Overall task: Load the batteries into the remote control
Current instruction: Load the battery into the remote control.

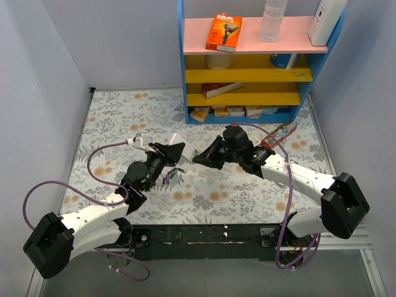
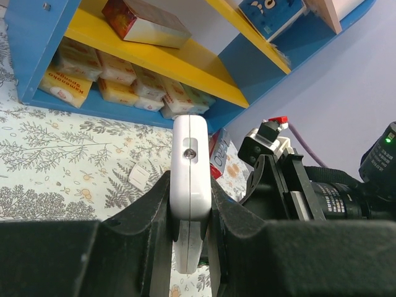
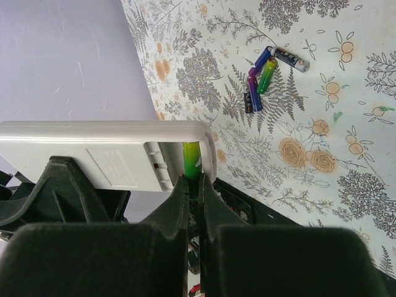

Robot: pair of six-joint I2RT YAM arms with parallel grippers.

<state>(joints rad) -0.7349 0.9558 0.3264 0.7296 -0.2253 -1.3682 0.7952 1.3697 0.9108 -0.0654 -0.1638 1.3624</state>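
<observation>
The remote control (image 3: 105, 154) is being held off the table on its long edge, with its plain back and open battery bay facing the right wrist camera. The left gripper (image 2: 190, 207) is clamping it across its thin sides. The battery (image 3: 191, 162), green and yellow where it shows, is sitting at the end of the bay, just past the closed fingers of the right gripper (image 3: 191, 185). Whether it is already seated cannot be told. The main hazard is misalignment: a tilted battery is likely to be jamming against the bay wall instead of dropping in, and its polarity is not readable here. A sideways push from the right arm could also be levering the remote round in its narrow clamp. A slip from the bay would be sending the cell down onto the floral table cover (image 1: 247, 185). The loose batteries (image 3: 263, 74) are lying in a small cluster on that cover, below and near both grippers. A small white flat piece (image 2: 137, 176), possibly the bay cover, is lying beyond the remote. The blue shelf unit (image 1: 247, 68) and a red-and-white carton (image 1: 279, 133) are standing behind, clear of the work. Nothing is blocking the bay; only the two closely facing grippers are limiting room.
</observation>
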